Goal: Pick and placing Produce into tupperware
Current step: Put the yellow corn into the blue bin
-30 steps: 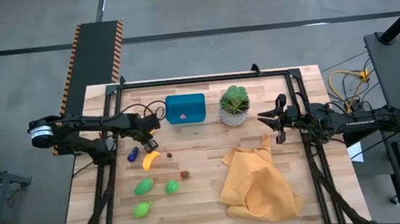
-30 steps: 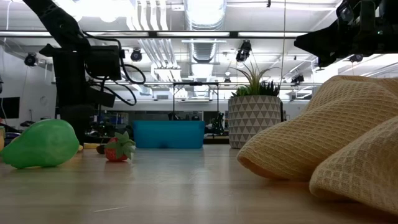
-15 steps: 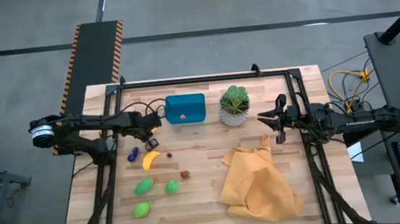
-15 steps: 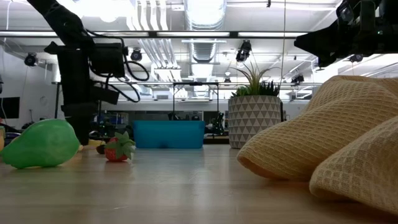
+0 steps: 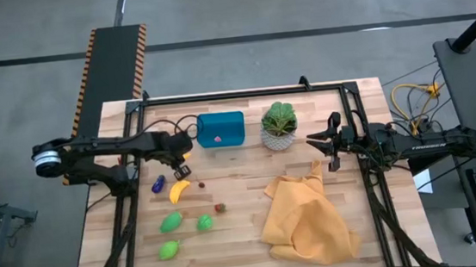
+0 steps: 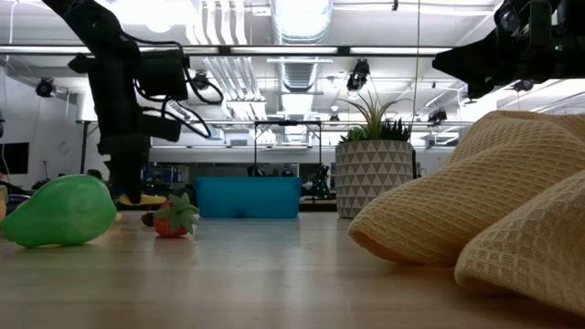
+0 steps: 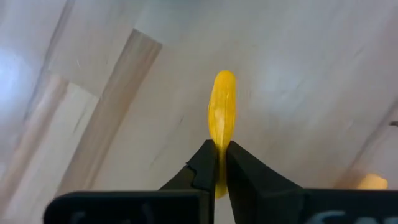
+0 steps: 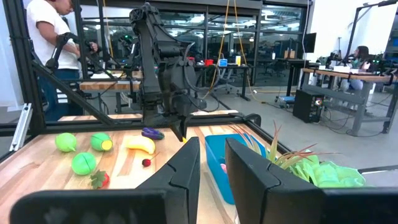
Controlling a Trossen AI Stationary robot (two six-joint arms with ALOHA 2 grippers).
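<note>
Since the low camera sits at the front edge of the table point(image 5: 249, 258), the closest thing is the crumpled yellow cloth point(image 5: 306, 218), front right.

Over on the left you've got three green pieces of produce lying loose on the wood: one nearest the front point(image 5: 169, 249), then two more point(image 5: 171, 221) point(image 5: 204, 224) just behind it. A little strawberry point(image 5: 220, 208) sits a bit right of those. Further back there's the banana point(image 5: 179, 190) with a small purple piece point(image 5: 158, 185) just beside it, both on the bare table.

Right above that spot hangs the left gripper point(image 7: 219, 146), fingers squeezed together on a thin yellow piece point(image 7: 222, 106), held clear of the wood. Can't tell exactly what kind of produce it is.

Then the back row: the teal tupperware point(image 5: 233, 127) has just one small pinkish piece point(image 5: 218, 139) in it, otherwise bare floor. Next to it on the right, apart from it, stands the patterned white pot point(image 5: 279, 140) with its leafy plant point(image 5: 280, 117).

The right gripper point(image 8: 212, 142) hovers right of the pot, fingers slightly spread, nothing between them.
</note>
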